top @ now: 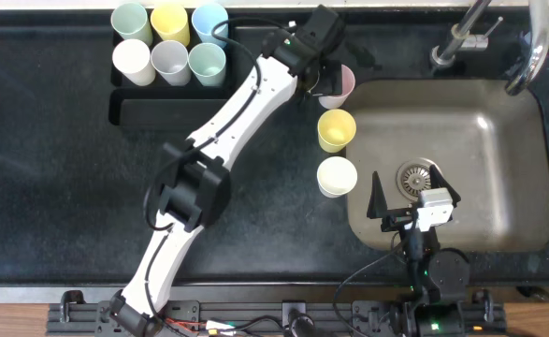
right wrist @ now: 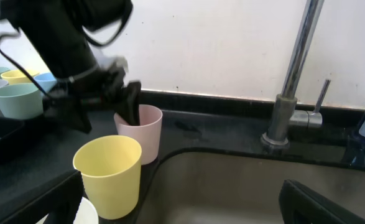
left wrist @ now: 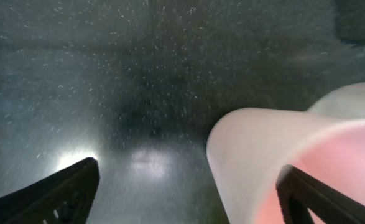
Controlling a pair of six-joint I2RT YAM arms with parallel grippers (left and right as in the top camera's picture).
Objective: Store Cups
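You have a black, white-flecked stone worktop (top: 59,187) across the station, with a brushed stainless steel sink basin (top: 498,140) sunk into its right side and a round metal drain (top: 414,176) in the basin floor. A tall chrome tap (right wrist: 297,81) rises behind it against a plain white wall (right wrist: 219,43). A bright patch of reflected light (left wrist: 73,160) lies on the stone.

The left arm (top: 241,108) stretches from 7 o'clock toward 1 o'clock, its left gripper (left wrist: 188,168) spread wide, while the right arm (top: 433,271) sits folded at 5 o'clock, its right gripper (right wrist: 181,180) likewise agape.
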